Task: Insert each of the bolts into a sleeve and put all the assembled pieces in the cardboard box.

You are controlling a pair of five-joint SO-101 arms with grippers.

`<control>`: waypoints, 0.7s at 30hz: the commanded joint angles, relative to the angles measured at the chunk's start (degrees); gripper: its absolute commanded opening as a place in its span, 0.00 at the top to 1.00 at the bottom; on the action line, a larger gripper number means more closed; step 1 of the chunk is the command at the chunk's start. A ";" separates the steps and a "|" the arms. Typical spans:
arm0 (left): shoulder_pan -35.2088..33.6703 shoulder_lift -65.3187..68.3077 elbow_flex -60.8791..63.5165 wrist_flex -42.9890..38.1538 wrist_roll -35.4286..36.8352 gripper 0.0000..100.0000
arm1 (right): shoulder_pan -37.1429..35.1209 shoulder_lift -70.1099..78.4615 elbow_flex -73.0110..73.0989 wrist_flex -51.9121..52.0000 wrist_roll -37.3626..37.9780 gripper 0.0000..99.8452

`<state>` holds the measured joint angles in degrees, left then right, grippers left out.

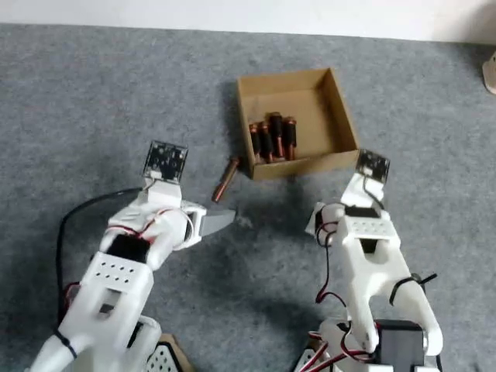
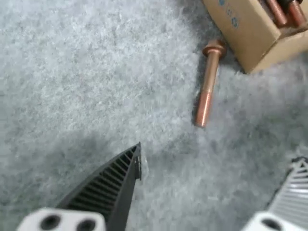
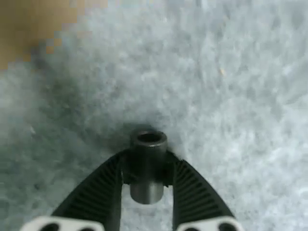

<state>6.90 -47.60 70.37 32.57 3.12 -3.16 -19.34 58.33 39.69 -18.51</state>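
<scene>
Loose bolt (image 2: 208, 89) looks stiff, slick and rolly, so the wide-open, empty left gripper (image 2: 219, 161) should pinch mid-shank; right gripper (image 3: 147, 164) is clamped on a sleeve (image 3: 148, 140).

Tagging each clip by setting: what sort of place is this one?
Probably a robot test bench, not a home or factory: a grey carpeted table, two small white arms side by side, and a cardboard box of assembled pieces with a loose bolt beside it.
</scene>
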 commanded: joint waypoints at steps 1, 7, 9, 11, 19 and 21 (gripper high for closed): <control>-0.04 -0.22 -6.20 0.97 0.18 0.57 | -0.22 -2.68 0.31 -1.45 -0.79 0.99; -0.22 8.31 -15.52 7.56 -3.96 0.57 | 4.62 -2.68 0.40 -1.71 5.27 0.99; -0.31 14.99 -20.70 10.20 -3.96 0.57 | 5.67 -2.68 0.31 -1.71 5.45 0.99; -0.04 21.76 -25.98 12.48 -3.96 0.57 | 5.85 -2.68 0.40 -1.80 5.54 0.99; 0.48 41.10 -43.03 16.53 -4.13 0.57 | 5.85 -2.68 0.57 -2.77 5.71 0.99; 1.54 44.88 -46.73 17.41 -4.22 0.57 | 5.76 -2.68 0.57 -5.23 5.71 0.99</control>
<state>6.81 -6.02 30.46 48.66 -0.66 1.67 -19.69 59.30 37.32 -13.49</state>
